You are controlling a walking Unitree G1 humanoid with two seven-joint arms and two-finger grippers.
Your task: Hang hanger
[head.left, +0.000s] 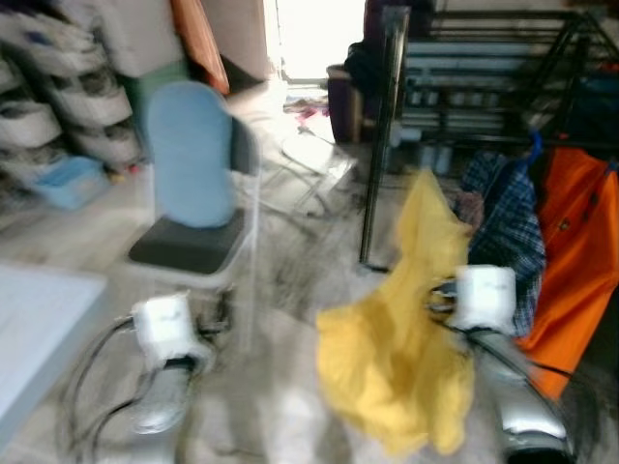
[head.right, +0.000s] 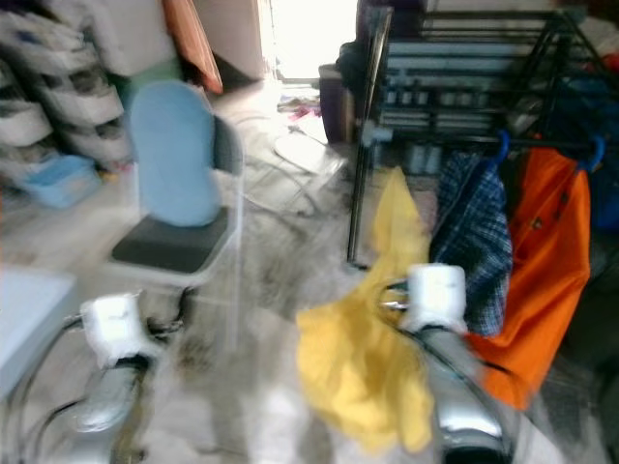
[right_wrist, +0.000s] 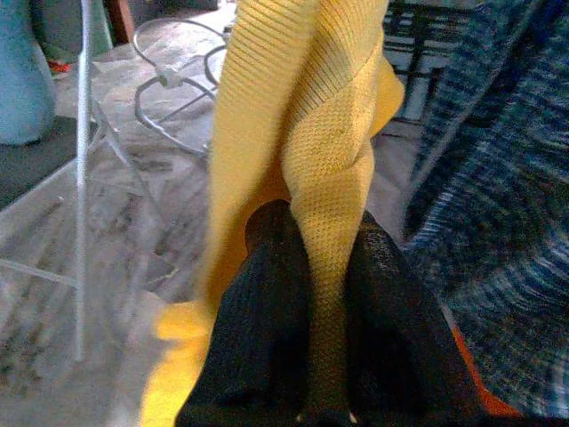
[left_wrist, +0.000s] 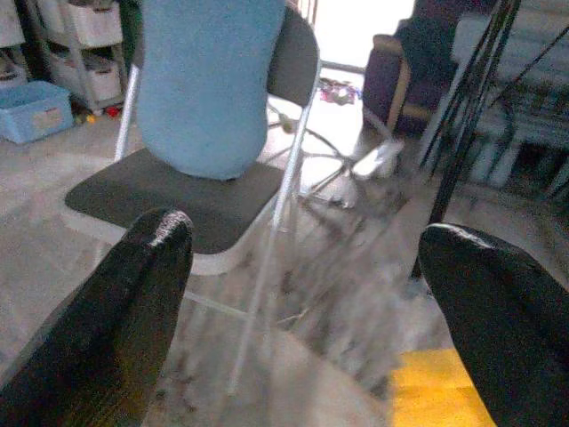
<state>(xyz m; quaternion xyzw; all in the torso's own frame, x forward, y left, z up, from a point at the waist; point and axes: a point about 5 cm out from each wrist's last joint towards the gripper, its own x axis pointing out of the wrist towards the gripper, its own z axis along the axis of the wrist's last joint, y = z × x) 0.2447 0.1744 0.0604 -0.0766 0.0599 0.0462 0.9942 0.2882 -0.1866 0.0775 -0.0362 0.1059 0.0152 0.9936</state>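
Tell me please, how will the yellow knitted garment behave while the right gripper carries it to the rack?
Probably floppy: the yellow knitted garment hangs in loose folds below the right gripper, whose fingers pinch its ribbed fabric. It likely sways and could catch on the plaid shirt beside it. It looks light, and the knit seems grippy rather than slippery.

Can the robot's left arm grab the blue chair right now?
Probably yes. The left gripper is open and points at the chair, with only bare floor between them. The right gripper is busy, shut on the yellow cloth.
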